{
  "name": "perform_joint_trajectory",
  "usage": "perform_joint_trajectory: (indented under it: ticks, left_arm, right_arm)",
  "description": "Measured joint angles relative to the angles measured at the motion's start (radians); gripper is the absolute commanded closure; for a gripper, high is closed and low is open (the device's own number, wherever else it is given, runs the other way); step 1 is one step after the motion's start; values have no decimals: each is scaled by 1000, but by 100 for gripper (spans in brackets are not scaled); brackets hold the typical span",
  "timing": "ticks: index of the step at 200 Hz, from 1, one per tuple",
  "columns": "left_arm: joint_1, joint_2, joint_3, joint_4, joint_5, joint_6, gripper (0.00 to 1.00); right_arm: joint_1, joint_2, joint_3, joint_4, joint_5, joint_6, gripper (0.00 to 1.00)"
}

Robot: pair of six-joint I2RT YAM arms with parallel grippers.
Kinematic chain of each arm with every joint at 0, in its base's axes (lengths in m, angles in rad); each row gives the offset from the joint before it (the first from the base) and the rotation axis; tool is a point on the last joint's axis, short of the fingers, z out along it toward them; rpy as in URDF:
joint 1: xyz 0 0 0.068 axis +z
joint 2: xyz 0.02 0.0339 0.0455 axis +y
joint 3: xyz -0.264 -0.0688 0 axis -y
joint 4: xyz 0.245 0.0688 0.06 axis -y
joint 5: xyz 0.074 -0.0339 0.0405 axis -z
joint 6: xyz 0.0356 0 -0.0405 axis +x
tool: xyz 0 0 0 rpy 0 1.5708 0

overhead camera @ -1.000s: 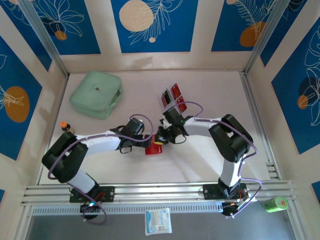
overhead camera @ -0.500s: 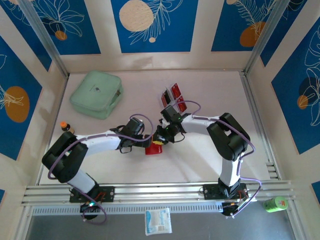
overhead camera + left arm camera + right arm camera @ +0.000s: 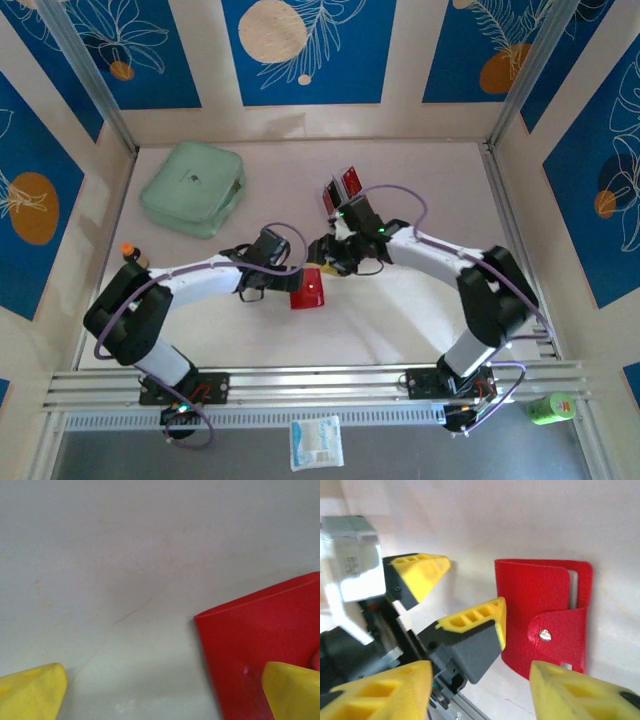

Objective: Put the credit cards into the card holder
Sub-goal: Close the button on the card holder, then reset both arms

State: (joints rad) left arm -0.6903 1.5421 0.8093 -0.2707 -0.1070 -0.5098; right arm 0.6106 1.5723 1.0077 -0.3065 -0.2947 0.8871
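Middle of the table (image 3: 400, 320), the card holder (image 3: 307, 291) is lying flat with its flap snapped closed and the pale clasp facing up. Left gripper (image 3: 289, 276) is parked right at its left edge, jaws spread wide, with one yellow fingertip (image 3: 292, 690) over a corner of the red cover, not pinching anything. Right gripper (image 3: 326, 257) hovers just off the holder's far edge, jaws apart too, nothing between them. Credit cards (image 3: 343, 190) stand further back, apart from the holder. Mint-green case (image 3: 193, 188) sits off in the far-left corner.
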Motion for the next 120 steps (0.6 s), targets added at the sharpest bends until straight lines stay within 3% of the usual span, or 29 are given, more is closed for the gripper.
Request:
perform_joint_trajectory:
  ticks: [6,28,83,120]
  left_arm:
    - [3,-8,10,-6,0,0,0]
    - [20,-65,46,-21,-4,3,0]
    - [163,-278,60,-17,-113,68,0]
    - [276,-430,-98,143,-249,222,0]
  right_arm:
    - [-16,-32,-19,0,0,-5,22]
    - [-99,-152,-106,-18,15,-11,0]
    - [-365,-497,-196,-129,156,-101,1]
    - [-542,-607,-206,-92,349,-188,1]
